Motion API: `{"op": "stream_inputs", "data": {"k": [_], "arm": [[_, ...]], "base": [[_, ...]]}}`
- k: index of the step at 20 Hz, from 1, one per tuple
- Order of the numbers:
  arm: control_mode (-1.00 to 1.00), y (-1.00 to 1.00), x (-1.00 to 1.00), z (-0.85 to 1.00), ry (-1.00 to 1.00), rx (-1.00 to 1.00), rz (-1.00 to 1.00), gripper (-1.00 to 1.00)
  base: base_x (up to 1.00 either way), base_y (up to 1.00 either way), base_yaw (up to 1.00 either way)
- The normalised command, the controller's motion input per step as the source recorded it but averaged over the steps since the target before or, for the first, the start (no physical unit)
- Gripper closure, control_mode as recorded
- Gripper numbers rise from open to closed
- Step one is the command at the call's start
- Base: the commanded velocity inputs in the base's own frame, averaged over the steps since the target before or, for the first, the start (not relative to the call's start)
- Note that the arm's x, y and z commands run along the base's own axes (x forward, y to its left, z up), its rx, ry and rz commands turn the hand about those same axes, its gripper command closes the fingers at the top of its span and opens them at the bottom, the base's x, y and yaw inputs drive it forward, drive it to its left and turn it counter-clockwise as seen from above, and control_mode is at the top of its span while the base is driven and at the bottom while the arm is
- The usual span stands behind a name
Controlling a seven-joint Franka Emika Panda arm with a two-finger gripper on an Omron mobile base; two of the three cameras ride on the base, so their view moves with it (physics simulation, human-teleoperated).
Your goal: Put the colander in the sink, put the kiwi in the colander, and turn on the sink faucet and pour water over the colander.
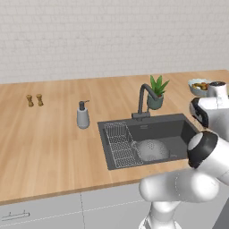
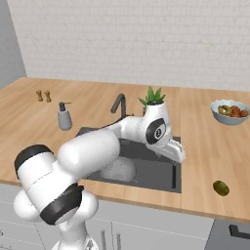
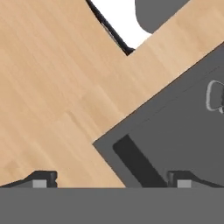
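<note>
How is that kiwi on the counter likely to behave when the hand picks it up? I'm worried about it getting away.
The kiwi is a small oval lying loose on the flat wooden counter, so a nudge would probably make it roll. It sits near the front edge, so it could drop off. It looks small next to the wide-open hand, so it is likely light.
</note>
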Motion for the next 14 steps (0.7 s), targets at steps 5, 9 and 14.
{"op": "stream_inputs", "data": {"k": [5,9,14], "arm": [[-1.00,-0.36,0.00,0.01,0.07,0.03,-0.88,-1.00],[-1.00,-0.34,0.00,0.00,0.00,0.04,-0.89,-1.00],[-1.00,-0.59,0.02,-0.12,-0.01,0.00,-0.79,-1.00]], "base": [[0.00,0.00,0.00],[0.00,0.00,0.00],[0.00,0.00,0.00]]}}
